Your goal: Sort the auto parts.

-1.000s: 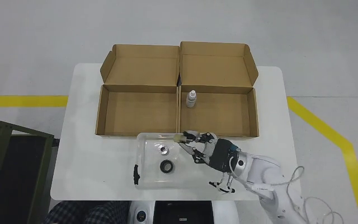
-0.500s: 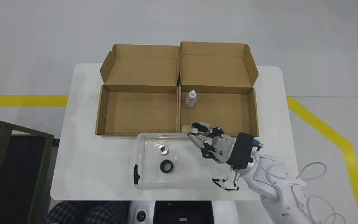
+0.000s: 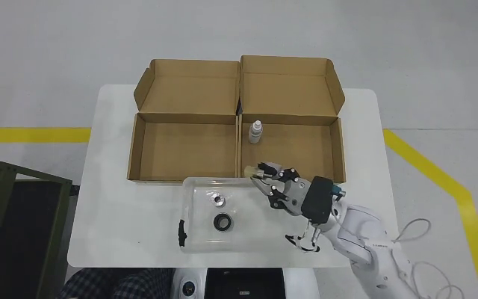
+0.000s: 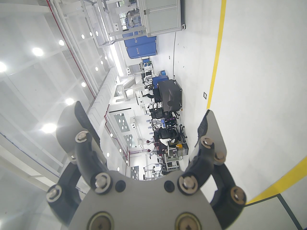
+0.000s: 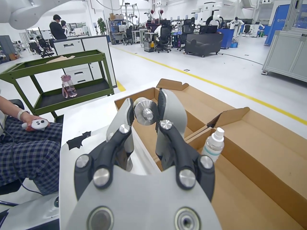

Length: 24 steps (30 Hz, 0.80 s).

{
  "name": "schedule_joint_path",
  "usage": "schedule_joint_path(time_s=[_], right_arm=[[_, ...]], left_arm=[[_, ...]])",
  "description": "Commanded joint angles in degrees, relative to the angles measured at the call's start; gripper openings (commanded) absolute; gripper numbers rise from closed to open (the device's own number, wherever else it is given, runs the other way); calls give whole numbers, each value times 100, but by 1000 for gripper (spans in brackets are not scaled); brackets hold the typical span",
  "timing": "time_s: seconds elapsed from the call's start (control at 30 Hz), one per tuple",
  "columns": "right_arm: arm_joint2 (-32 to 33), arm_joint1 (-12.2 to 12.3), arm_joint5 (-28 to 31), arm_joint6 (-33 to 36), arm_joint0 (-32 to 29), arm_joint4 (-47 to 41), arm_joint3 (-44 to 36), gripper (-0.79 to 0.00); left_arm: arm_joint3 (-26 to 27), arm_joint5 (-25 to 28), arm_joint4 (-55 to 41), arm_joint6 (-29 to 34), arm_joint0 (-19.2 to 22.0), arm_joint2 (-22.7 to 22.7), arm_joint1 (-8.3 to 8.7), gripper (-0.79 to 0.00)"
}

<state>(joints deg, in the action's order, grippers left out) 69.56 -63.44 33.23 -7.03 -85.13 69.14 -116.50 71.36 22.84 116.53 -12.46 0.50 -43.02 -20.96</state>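
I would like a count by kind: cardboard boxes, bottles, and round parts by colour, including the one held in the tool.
Open brown cardboard boxes: 2
Small white spray bottle: 1
Silver round metal parts: 2
Black round ring: 1
Total: 6

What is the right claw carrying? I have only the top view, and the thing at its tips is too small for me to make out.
Observer: A round silver metal part with a raised hub in the middle, clamped flat-sided in the right claw.
Operator: And the left claw, is it carrying anything?
Observer: No. The left claw is open and empty, turned away from the table.
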Motion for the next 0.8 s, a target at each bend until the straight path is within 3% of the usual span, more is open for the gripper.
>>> schedule_joint_path(time_s=[0.0, 0.27, 0.43, 0.77], right_arm=[[-21, -1, -30, 84, 11, 75, 29, -785], [-38, -2, -346, 519, 71, 551, 132, -785], [75, 3, -250, 771, 288, 441, 369, -785], [254, 1, -462, 1886, 911, 525, 787, -785]], left_arm=[[0, 0, 0, 0, 0, 0, 0, 0], [0, 0, 0, 0, 0, 0, 0, 0], [0, 0, 0, 0, 0, 0, 0, 0], [0, 0, 0, 0, 0, 0, 0, 0]])
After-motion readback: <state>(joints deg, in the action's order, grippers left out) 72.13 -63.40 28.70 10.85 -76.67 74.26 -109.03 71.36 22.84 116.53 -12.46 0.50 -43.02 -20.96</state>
